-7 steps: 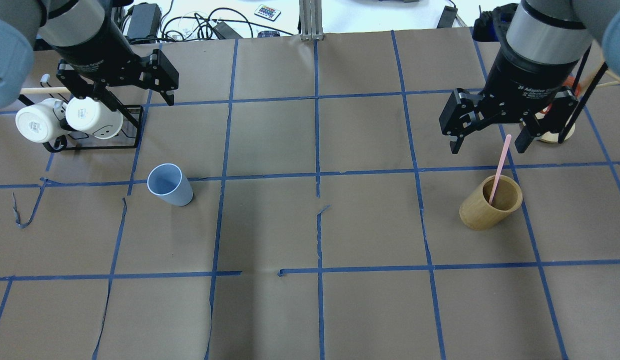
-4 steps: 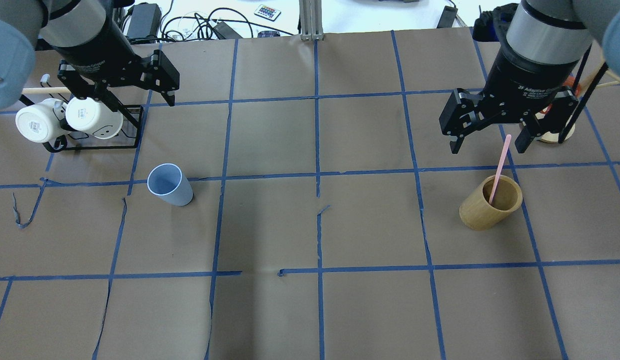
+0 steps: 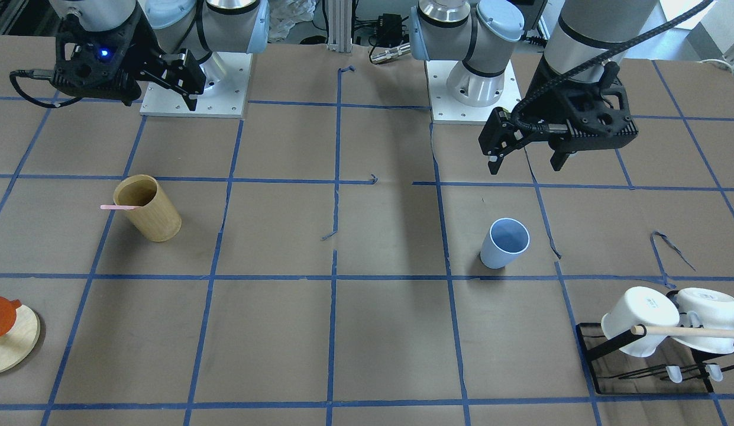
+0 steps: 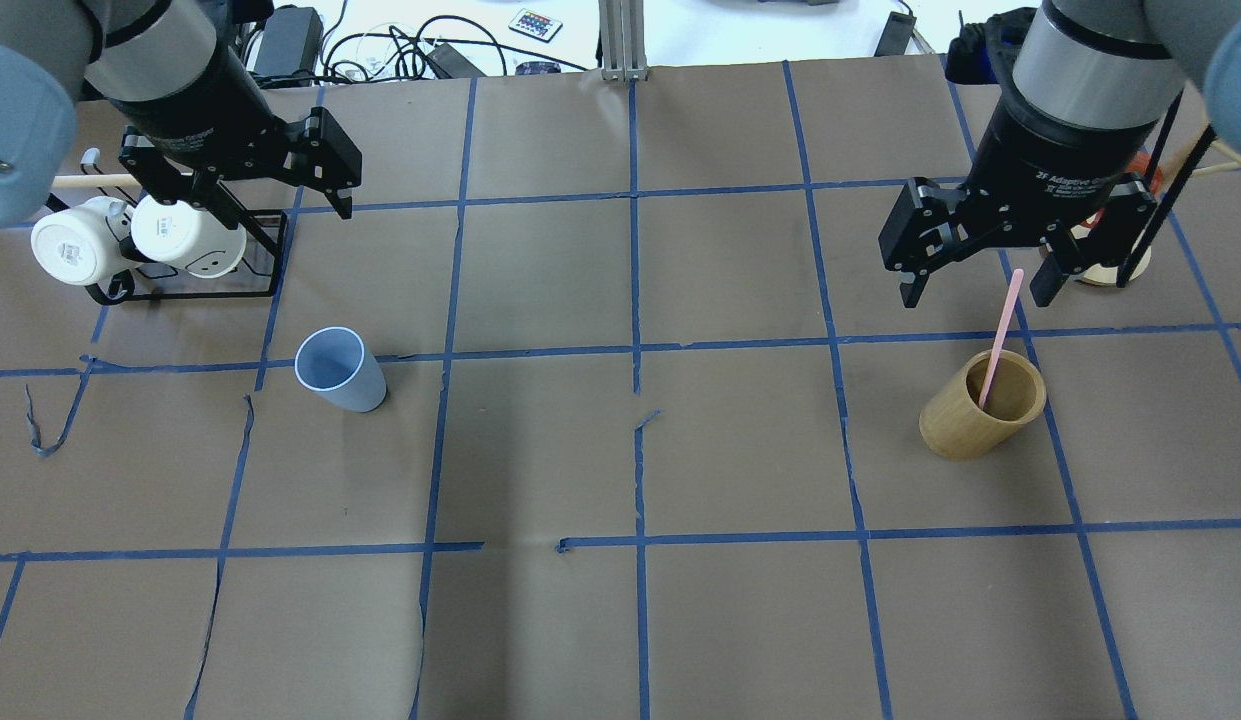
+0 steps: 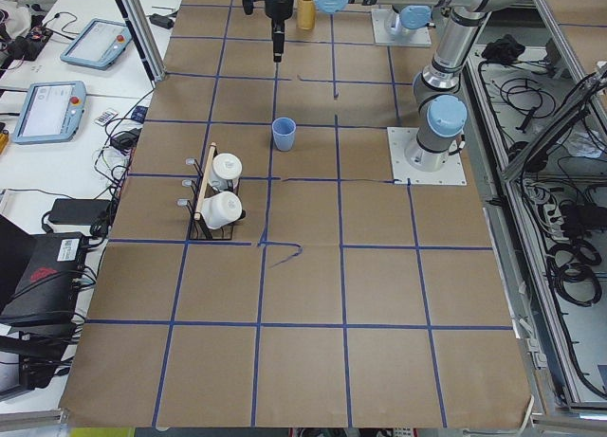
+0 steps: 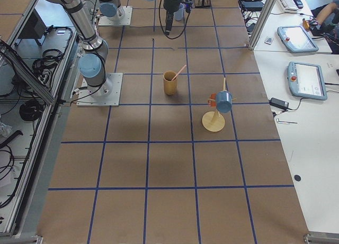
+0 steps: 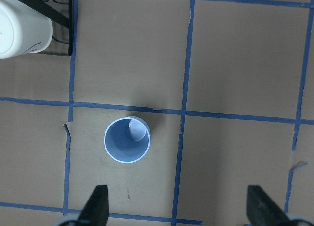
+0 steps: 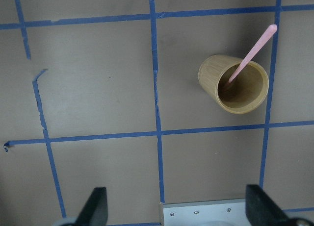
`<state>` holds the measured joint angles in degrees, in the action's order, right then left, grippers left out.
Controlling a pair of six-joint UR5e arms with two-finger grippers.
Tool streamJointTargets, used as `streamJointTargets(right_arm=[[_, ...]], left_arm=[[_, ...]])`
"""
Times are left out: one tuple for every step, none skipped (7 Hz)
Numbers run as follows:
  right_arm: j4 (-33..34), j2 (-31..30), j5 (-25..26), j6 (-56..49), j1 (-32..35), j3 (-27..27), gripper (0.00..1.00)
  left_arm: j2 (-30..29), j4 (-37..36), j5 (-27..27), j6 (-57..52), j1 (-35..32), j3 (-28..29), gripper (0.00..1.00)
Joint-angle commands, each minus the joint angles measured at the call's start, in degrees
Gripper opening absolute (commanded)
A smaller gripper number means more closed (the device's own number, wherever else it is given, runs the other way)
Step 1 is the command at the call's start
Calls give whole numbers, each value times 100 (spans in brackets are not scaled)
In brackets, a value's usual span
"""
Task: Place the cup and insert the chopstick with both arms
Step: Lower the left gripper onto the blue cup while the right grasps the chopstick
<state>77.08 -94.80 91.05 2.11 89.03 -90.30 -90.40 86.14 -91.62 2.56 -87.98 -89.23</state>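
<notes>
**Status: nothing held**

Overhead: blue cup [image 4: 340,372] upright on table [image 4: 620,450], ~5 o'clock of L end effector [image 4: 272,206], fingers apart, empty. R end effector [image 4: 976,298] likewise spread; at its 6 o'clock, wooden cup [image 4: 983,405] w/ pink chopstick [image 4: 1002,325] leaning inside.

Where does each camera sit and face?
Front-facing: across table, facing robot; bases, left gripper, right gripper.
Overhead: behind robot, looking down; grippers.
Exterior left: left table end; left arm near.
Exterior right: right table end; right arm near.
Left wrist: above blue cup; fingertips.
Right wrist: above wooden cup, chopstick; fingertips.
Overhead, front-facing share both cups.
</notes>
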Motion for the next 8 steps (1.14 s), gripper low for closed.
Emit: streamJointTargets(right_arm=[[0, 5, 0, 0, 0, -5, 100], [0, 5, 0, 0, 0, -5, 100], [0, 5, 0, 0, 0, 4, 100], [9, -4, 0, 0, 9, 4, 100], [9, 5, 0, 0, 0, 4, 100], [9, 14, 26, -35, -9, 4, 100], [131, 40, 26, 26, -26, 4, 100], [210, 92, 44, -8, -87, -5, 100]], left_arm=[[31, -18, -5, -54, 9, -60, 100], [22, -35, -5, -63, 9, -68, 100], [-30, -44, -14, -341, 122, -129, 100], [-187, -401, -5, -1101, 549, -400, 100], [-285, -1188, 38, -1178, 980, -1038, 100], [-320, -1909, 21, -1214, 1202, -1792, 100], [-399, -2630, -5, -1397, 1291, -2365, 100], [-504, -2811, 21, -1460, 1335, -2536, 100]])
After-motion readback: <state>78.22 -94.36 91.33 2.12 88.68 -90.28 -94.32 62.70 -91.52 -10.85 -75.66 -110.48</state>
